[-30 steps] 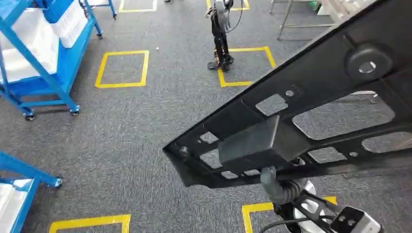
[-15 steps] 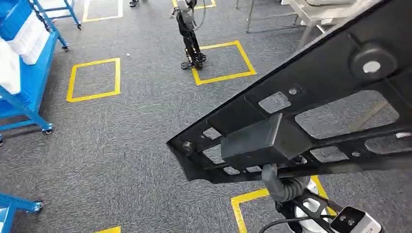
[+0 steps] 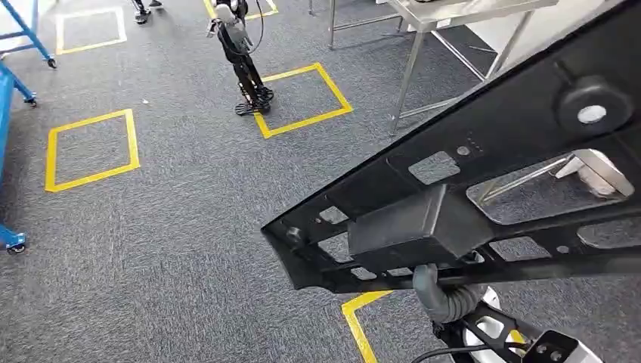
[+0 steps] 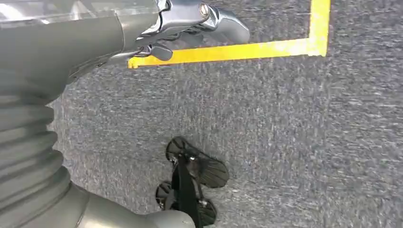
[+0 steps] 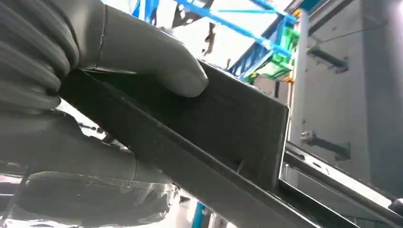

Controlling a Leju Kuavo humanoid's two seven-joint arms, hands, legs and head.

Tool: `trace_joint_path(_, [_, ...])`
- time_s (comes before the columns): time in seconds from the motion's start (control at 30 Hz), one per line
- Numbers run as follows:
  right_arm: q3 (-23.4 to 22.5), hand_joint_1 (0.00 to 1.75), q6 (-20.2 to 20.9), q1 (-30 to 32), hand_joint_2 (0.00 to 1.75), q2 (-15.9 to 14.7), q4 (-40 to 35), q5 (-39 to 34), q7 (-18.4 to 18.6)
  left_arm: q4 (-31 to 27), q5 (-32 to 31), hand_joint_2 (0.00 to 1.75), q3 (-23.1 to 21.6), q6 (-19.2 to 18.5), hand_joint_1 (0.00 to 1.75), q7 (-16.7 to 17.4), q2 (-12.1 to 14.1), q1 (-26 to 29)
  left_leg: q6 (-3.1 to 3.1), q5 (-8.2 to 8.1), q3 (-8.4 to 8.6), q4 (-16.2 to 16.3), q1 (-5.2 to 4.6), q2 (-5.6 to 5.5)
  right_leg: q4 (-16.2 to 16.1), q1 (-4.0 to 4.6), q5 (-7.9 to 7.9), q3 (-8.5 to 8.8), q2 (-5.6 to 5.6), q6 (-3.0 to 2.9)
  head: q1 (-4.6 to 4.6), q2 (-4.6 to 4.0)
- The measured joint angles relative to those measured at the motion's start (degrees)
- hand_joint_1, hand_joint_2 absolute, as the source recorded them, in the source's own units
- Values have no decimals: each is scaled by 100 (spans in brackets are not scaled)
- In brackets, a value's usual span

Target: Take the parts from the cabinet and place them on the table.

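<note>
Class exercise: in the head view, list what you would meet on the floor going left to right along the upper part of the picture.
Blue cart wheel → yellow floor square → small legged robot → second yellow square → metal table legs.

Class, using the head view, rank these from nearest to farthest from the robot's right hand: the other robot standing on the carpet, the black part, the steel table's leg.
1. Black part, held by the right hand.
2. Steel table's leg, ahead, upper right.
3. Other robot, far ahead, upper left.
</note>
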Motion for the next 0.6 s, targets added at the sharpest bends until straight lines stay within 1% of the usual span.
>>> trace_joint_path(0.03, [-6,175,-35,2,175,0,-20,53,0,0,-31,175,0,-28,0,-4,0,5,46,1,-3,-10,-9,66,306,9,-211,-148,-244,5,33,0])
trace_joint_path(0.07, [-4,175,-99,16,175,0,-44,101,0,0,-61,175,-4,-59,0,-4,0,19,52,-3,-8,-7,-22,143,775,2,-455,-374,-359,18,38,0])
trace_joint_path(0.1, [-4,175,-143,51,175,0,-59,125,0,0,-87,175,-7,-89,0,-4,0,29,59,-7,-9,-4,-34,225,1288,-10,-670,-615,-393,30,33,0])
trace_joint_path(0.13, [-2,175,-205,93,175,-4,-76,159,0,0,-107,175,-9,-105,0,-4,0,32,63,-12,-10,-3,-39,301,1654,-22,-768,-793,-399,45,36,0])
trace_joint_path(0.17, [0,175,-247,139,175,-18,-92,171,0,0,-131,175,-15,-111,0,-4,2,25,58,-16,-10,-1,-43,372,1755,-36,-738,-847,-402,55,36,0])
trace_joint_path(0.2, [4,175,-298,170,175,-37,-124,175,0,0,-142,175,-26,-137,0,-9,2,13,49,-22,-8,2,-44,441,1570,-48,-590,-759,-417,64,36,-2])
trace_joint_path(0.23, [9,175,-328,185,175,-53,-153,175,0,0,-155,175,-39,-155,0,-9,2,-3,37,-36,-2,10,-44,507,1096,-51,-334,-508,-466,64,36,-2])
trace_joint_path(0.27, [13,175,-361,186,175,-70,-194,175,0,0,-175,175,-46,-168,0,-13,2,-13,17,-52,10,17,-44,562,524,-50,-95,-204,-573,54,38,0])
trace_joint_path(0.3, [18,175,-387,185,175,-83,-227,177,0,0,-190,175,-52,-181,0,-15,2,-23,-10,-70,29,30,-48,606,8,-39,57,93,-793,33,38,0])
trace_joint_path(0.33, [20,175,-394,187,175,-94,-251,177,0,0,-205,175,-55,-190,0,-18,7,-28,-45,-93,39,37,-93,646,-84,17,-27,140,-910,1,33,0])
trace_joint_path(0.47, [20,175,-394,186,175,-96,-256,177,0,0,-208,175,-55,-190,0,-18,7,-30,-56,-98,43,40,-97,657,-98,12,-8,132,-906,1,29,0])
trace_joint_path(0.5, [22,175,-394,189,175,-101,-275,175,0,0,-214,175,-57,-192,0,-22,9,-36,-73,-107,49,44,-94,680,-118,12,11,123,-842,-20,31,0])
trace_joint_path(0.57, [24,175,-389,192,175,-112,-297,173,0,0,-223,175,-61,-194,0,-22,18,-46,-110,-115,65,37,-94,755,-97,22,0,102,-756,-46,31,0])
trace_joint_path(0.6, [35,175,-302,206,175,-138,-315,134,0,2,-229,175,-72,-225,0,-26,33,-101,-217,-200,106,84,-51,720,-170,-31,54,136,-579,-148,27,0])
